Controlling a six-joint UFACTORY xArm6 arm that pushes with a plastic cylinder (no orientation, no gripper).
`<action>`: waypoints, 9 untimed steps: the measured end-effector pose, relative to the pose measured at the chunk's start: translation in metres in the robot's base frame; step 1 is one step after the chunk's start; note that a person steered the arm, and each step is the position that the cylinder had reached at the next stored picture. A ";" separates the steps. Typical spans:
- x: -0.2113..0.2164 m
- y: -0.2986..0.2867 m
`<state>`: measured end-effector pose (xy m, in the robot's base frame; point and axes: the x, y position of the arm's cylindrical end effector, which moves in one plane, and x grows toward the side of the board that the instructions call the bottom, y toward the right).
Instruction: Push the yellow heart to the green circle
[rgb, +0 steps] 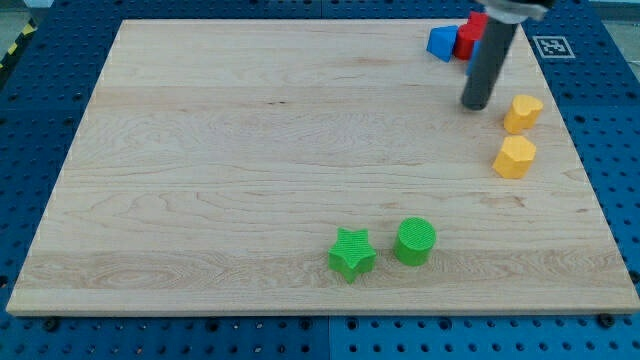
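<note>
Eight small plastic blocks on pale wooden board (250, 150). My tip (477, 104), no jaws fitted, just left of yellow heart block (522, 113); yellow hexagon block (515, 157) below. Green circle block (414, 241) near bottom, beside green star block (351, 253).

Wooden board (250, 150): pale, lies flat on a blue perforated table (40, 110).

Green star (351, 252): on the board, between 5 and 6 o'clock from the board's centre, near the bottom edge, upright.

Yellow hexagon (515, 157): at 3 o'clock from centre, close to the right edge.

Blue block (440, 43) and red block (468, 38): between 1 and 2 o'clock, by the top edge, touching; red at 3 o'clock of blue, partly hidden. Shapes unclear.

Black-and-white marker (552, 46): off the board, at 2 o'clock.
</note>
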<state>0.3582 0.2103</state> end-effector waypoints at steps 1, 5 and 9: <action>-0.004 0.057; 0.028 0.035; 0.081 -0.051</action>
<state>0.4396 0.1591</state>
